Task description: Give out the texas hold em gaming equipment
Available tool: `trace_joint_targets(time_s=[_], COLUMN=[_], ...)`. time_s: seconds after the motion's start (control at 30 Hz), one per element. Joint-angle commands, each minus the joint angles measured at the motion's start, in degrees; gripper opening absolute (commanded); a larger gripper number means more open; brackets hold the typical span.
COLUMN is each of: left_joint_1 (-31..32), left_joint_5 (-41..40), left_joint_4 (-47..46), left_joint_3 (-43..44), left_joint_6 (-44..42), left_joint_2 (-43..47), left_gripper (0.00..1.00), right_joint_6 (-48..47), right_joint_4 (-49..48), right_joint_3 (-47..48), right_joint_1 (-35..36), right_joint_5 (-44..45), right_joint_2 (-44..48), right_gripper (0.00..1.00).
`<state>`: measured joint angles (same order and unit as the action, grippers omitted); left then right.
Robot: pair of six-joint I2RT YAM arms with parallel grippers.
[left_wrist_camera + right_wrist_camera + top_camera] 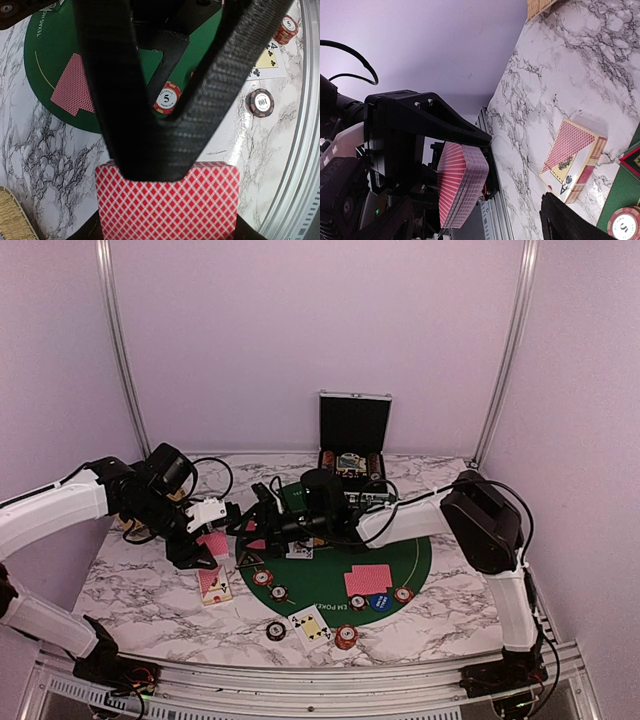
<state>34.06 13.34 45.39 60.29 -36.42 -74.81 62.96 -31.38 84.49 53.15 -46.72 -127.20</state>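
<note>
Jaws of the left gripper, over the desk just off the green felt mat's left rim, are clamped on the deck of red-backed cards. The right gripper holds its jaws wide just beside it, facing its red back.

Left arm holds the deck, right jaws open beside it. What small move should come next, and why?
Probably ease the right gripper toward the deck and pinch its top card: the left gripper clamps the deck, edge presented, and the right jaws stand open beside it.
</note>
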Motion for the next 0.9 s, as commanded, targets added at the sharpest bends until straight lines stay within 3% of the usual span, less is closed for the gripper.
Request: trace_joint_targets(time_s=[0.0, 0.43, 0.87], left_joint_1=[0.77, 1.44, 2.01], left_joint_5=[-0.52, -1.48, -1.78], left_joint_4=[-0.31, -1.13, -1.09], left_joint_3=[2.37, 3.03, 3.07], left_joint_6=[-0.48, -1.2, -0.62], left_joint_2=[-0.72, -1.23, -1.31], left_gripper=[0.0, 0.0, 0.0], right_joint_6=[2.0, 2.1, 7.72], right_joint_4=[-2.38, 2.54, -1.31], right_joint_3=[2.61, 7.84, 11.27], right_joint_1=[0.46, 1.67, 2.79], right_joint_5=[-1.15, -1.44, -1.22], right_joint_2=[-1.41, -4.16, -8.73], right_gripper=[0.85, 0.84, 0.8])
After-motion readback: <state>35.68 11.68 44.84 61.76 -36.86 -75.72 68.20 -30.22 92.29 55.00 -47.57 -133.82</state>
